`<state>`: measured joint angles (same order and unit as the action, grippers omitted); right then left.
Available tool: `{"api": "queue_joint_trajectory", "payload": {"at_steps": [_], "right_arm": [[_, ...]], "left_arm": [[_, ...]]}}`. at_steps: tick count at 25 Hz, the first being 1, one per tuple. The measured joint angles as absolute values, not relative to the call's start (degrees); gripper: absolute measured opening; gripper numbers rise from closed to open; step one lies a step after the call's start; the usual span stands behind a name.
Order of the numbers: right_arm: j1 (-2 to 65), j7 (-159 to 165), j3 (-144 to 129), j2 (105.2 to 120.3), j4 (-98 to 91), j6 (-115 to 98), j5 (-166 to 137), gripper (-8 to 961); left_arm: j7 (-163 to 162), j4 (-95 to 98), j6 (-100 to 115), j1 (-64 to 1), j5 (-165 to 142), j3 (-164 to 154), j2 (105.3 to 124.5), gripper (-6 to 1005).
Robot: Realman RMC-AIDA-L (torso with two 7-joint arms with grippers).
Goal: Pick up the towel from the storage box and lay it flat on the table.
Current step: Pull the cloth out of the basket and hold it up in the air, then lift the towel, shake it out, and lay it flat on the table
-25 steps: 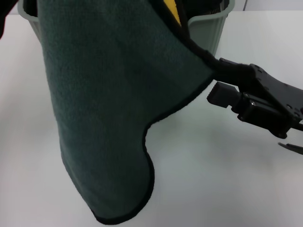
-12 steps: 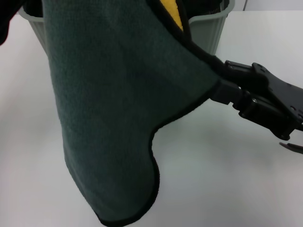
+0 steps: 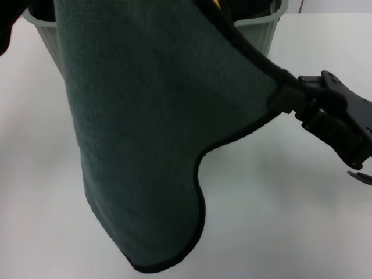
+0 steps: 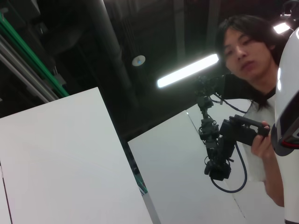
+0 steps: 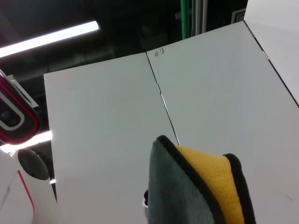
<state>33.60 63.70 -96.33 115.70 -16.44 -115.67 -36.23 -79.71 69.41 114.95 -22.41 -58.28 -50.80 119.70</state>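
Note:
The dark green towel hangs spread in the air, close in front of the head camera and above the white table. Its black-edged lower end dangles near the table's front. My right gripper is closing on the towel's right corner, out to the right. The right wrist view shows that corner with its yellow reverse. The grey-green storage box stands behind the towel, mostly hidden. A dark part of my left arm shows at the upper left; the towel's upper left end runs out of view there.
The left wrist view looks up at white panels, a ceiling light and a person holding a camera rig. Bare table lies to the right of and below the hanging towel.
My right gripper has moved to the right and slightly up with the towel's corner, stretching the cloth wider. Less of the yellow side shows at the top.

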Motion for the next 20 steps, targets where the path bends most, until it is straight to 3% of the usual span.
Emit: {"api": "queue_joint_trajectory", "payload": {"at_steps": [3,11,15,20], "right_arm": [[33.6,63.7,-96.2,115.69,-16.4,-115.7,-36.2,18],[33.4,64.0,-92.9,114.93,-16.7,-115.6,-36.3,12],[32.7,65.4,-89.6,112.75,-19.6,-115.1,-36.6,13],[33.7,70.7,-88.9,108.00,-30.3,-107.9,-39.2,15]], "left_arm": [[-79.7,68.9,115.0,-22.4,-58.3,-50.8,119.70,30],[-79.3,67.0,114.9,-20.3,-62.4,-50.9,119.89,32],[-78.3,66.9,112.6,-18.2,-68.2,-51.4,120.24,32],[-73.6,65.0,106.0,-15.3,-75.8,-57.8,120.28,33]]}}
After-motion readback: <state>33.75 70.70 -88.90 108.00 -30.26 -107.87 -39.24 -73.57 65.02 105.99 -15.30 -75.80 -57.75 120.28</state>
